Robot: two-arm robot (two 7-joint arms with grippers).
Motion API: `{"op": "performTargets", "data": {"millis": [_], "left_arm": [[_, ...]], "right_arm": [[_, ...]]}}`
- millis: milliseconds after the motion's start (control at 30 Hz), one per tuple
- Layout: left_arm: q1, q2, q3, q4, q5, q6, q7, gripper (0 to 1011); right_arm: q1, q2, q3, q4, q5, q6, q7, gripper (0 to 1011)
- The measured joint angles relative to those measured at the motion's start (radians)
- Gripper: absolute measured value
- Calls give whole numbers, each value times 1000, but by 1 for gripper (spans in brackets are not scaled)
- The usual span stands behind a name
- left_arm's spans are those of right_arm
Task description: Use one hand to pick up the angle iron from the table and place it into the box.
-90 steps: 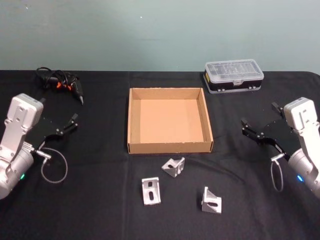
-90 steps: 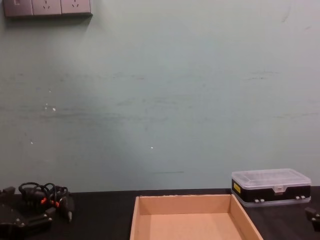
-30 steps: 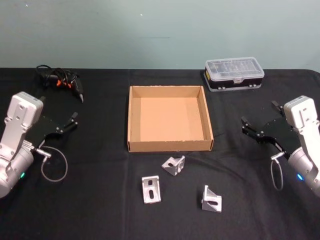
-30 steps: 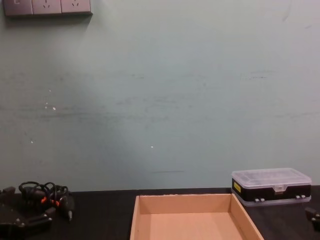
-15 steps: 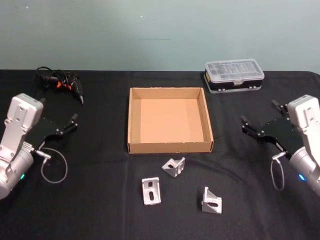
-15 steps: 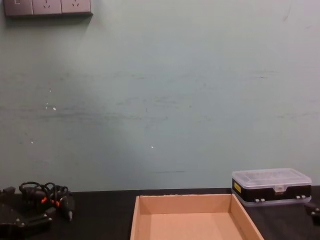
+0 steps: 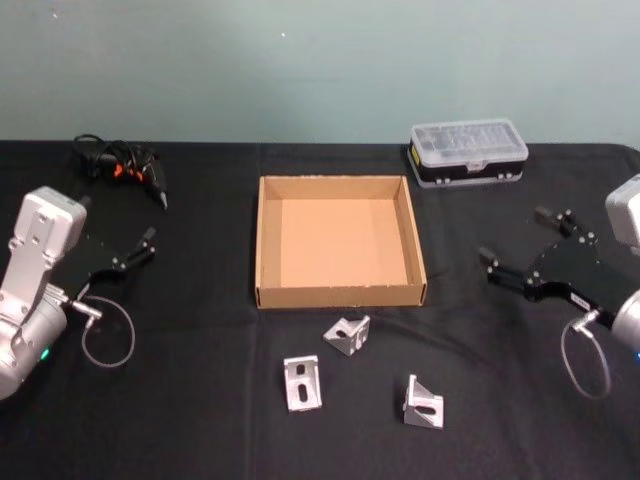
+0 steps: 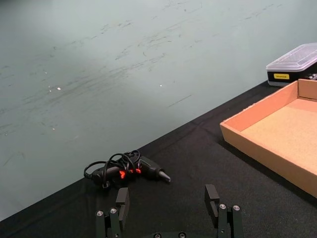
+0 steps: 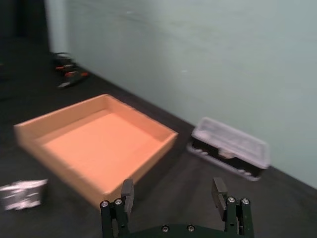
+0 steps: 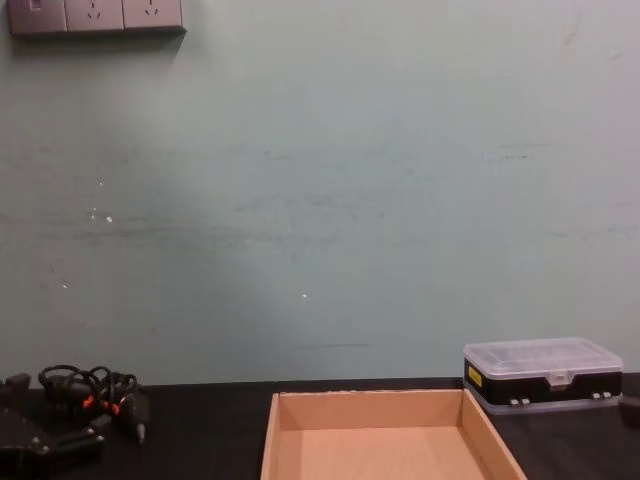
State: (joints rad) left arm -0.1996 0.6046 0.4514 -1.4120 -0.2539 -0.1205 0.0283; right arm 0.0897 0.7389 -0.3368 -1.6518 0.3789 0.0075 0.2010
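Angle iron (image 7: 422,402) seemingly apart from claw (image 7: 515,235)

The tan box (image 7: 340,294) sits empty and upright on the black table (image 7: 180,400), left of the right gripper (image 7: 516,236), whose jaws stand apart. Three silver angle irons (image 7: 347,333) lie just before the box, nearer the robot.

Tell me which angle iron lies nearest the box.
The middle angle iron, just short of the box; the left angle iron and right angle iron lie closer to the robot.
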Motion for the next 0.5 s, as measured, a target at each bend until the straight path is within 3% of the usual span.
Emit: {"op": "performTargets", "data": {"millis": [233, 367, 500], "left_arm": [[0, 0, 0, 0, 0, 0, 0, 1000], [0, 0, 0, 0, 0, 0, 0, 1000], [0, 0, 0, 0, 0, 0, 0, 1000]], "right_arm": [[-22, 99, 38, -106, 89, 99, 167, 1000], [-22, 130, 51, -135, 108, 128, 220, 1000], [-4, 168, 53, -155, 128, 173, 312, 1000]]}}
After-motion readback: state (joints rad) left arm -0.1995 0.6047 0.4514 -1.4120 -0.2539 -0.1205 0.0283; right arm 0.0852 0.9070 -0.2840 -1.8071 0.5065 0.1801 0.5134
